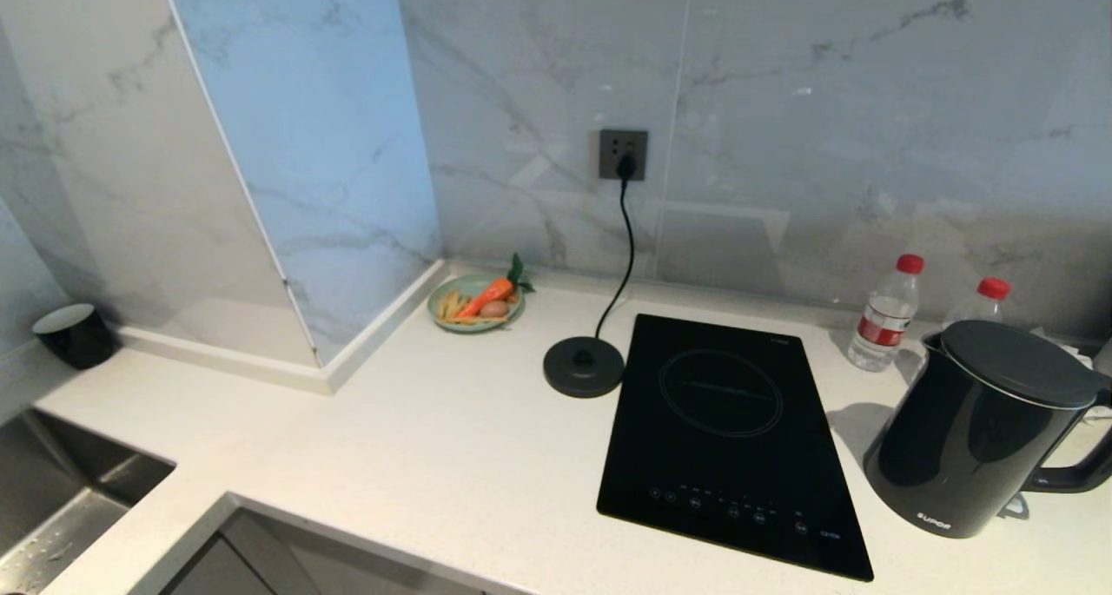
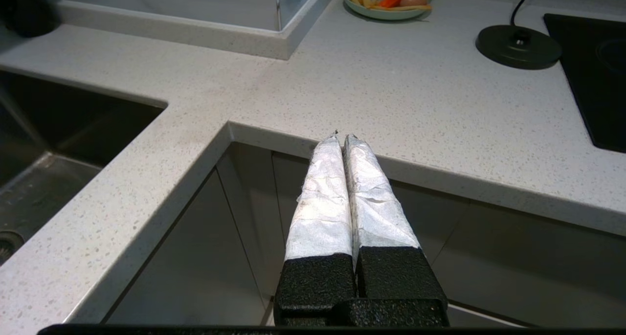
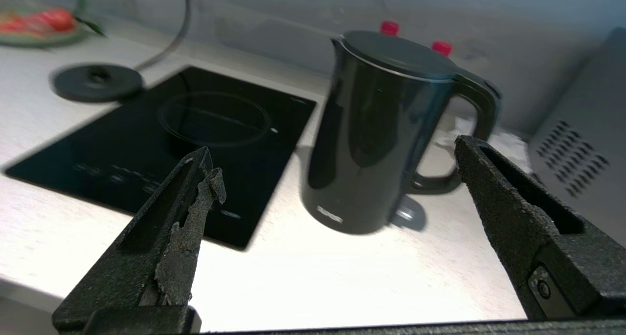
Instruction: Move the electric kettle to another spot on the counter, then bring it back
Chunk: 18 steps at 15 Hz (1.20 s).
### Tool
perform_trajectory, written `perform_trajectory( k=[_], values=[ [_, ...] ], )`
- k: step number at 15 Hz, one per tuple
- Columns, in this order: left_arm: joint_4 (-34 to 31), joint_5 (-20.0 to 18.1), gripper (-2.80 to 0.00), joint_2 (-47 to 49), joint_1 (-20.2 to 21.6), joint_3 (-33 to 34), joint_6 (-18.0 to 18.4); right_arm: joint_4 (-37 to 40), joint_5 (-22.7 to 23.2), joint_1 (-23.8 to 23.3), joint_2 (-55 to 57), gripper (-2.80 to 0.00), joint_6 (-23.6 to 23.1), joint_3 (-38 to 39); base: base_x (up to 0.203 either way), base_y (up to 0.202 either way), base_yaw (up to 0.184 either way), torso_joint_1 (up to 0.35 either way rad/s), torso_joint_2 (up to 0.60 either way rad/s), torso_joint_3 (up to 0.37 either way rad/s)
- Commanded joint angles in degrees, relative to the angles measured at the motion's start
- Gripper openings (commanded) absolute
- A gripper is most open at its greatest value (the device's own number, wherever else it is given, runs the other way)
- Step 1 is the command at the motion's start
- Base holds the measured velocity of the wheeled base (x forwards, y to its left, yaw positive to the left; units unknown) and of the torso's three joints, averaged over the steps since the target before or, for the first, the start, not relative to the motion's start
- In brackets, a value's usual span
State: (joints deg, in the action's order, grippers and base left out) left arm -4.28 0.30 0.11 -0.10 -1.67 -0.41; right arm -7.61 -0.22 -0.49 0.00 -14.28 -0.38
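The electric kettle, glossy black with a flat lid, stands upright on the white speckled counter, right of the cooktop, with its loop handle pointing right. In the right wrist view the kettle is a short way ahead of my right gripper. That gripper is open, holds nothing, and hovers over the counter's front part without touching the kettle. My left gripper is shut and empty. It hangs in front of the counter, its tips at the level of the front edge. Neither arm shows in the head view.
The round black base disc with its cord sits left of the black cooktop. A green plate of food is at the back. Two red-capped bottles stand behind the kettle. A black cup and the sink are at far left. A grey vented appliance stands right of the kettle.
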Motion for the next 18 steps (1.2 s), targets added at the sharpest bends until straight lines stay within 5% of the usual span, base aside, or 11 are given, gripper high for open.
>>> perform_trajectory(
  k=[1, 4, 6, 8, 12, 15, 18],
  values=[
    [-0.03, 0.05, -2.8, -0.02, 0.01, 0.0, 0.01, 1.05, -0.76, 0.05, 0.0, 0.0, -1.59, -0.34, 0.0, 0.0, 0.0, 0.0, 0.0, 0.0],
    [-0.03, 0.05, -2.8, -0.02, 0.01, 0.0, -0.03, 2.03, 1.35, 0.05, 0.0, 0.0, 5.52, -0.61, 0.0, 0.0, 0.0, 0.0, 0.0, 0.0],
    [-0.03, 0.05, -2.8, -0.02, 0.01, 0.0, -0.03, 4.13, 10.74, 0.04, 0.0, 0.0, 7.22, -1.28, 0.0, 0.0, 0.0, 0.0, 0.0, 0.0],
    [-0.01, 0.05, -2.8, -0.02, 0.01, 0.0, -0.03, 9.43, 12.8, 0.03, 0.0, 0.0, 7.12, -2.97, 0.0, 0.0, 0.0, 0.0, 0.0, 0.0],
    [-0.02, 0.05, -2.8, -0.02, 0.01, 0.0, -0.03, 8.39, -2.15, -0.02, 0.0, 0.0, 0.6, -3.42, 0.0, 0.0, 0.0, 0.0, 0.0, 0.0],
    [0.01, 0.05, -2.8, -0.02, 0.01, 0.0, -0.03, 6.3, -4.61, 0.02, 0.22, 0.0, -0.24, -11.97, 0.0, 0.0, 0.0, 0.0, 0.0, 0.0],
    [0.05, 0.05, -2.8, -0.02, 0.01, 0.0, -0.03, 19.6, -4.63, 0.11, 1.29, 0.0, 4.36, -22.62, 0.0, 0.0, 0.0, 0.0, 0.0, 0.0]
  ],
)
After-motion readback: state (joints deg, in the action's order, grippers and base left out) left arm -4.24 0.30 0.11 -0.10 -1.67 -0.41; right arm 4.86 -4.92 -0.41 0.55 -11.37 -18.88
